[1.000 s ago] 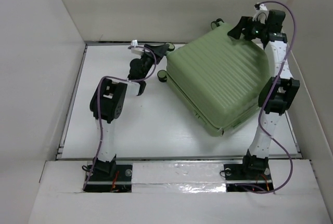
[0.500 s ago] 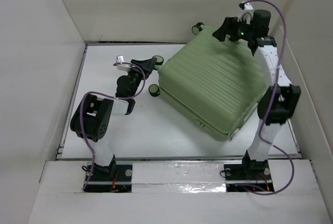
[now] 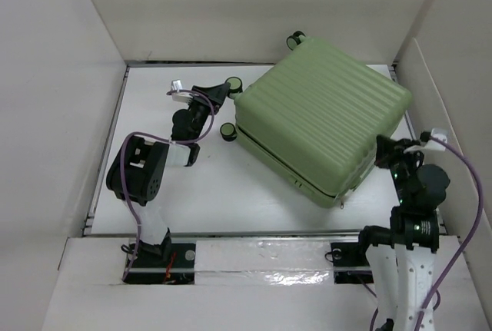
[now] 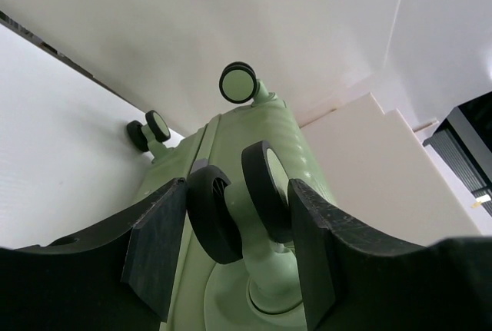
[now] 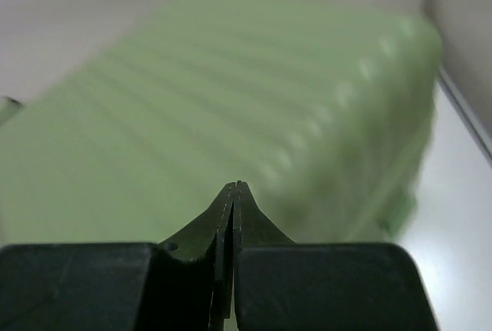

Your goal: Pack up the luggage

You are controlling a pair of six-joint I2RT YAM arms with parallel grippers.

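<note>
The luggage (image 3: 319, 124) is a light-green ribbed suitcase lying closed and flat, turned at an angle at the back right of the white table (image 3: 200, 193). At its left corner my left gripper (image 3: 228, 91) is shut on one of its black twin caster wheels (image 4: 215, 212), a pad against each side of the wheel. My right gripper (image 3: 382, 149) hovers by the luggage's near right edge. In the right wrist view its fingertips (image 5: 234, 187) are pressed together with nothing between them, and the blurred shell (image 5: 231, 93) fills the view ahead.
Other caster wheels stick out at the left edge (image 3: 227, 130) and the far corner (image 3: 295, 39). White walls box in the table on the left, back and right (image 3: 450, 116). The suitcase's far corner lies close to the back wall.
The luggage has slid and turned leftward with my left gripper at its wheel. My right arm has pulled back from the far corner to the near right, and its gripper has shut.
</note>
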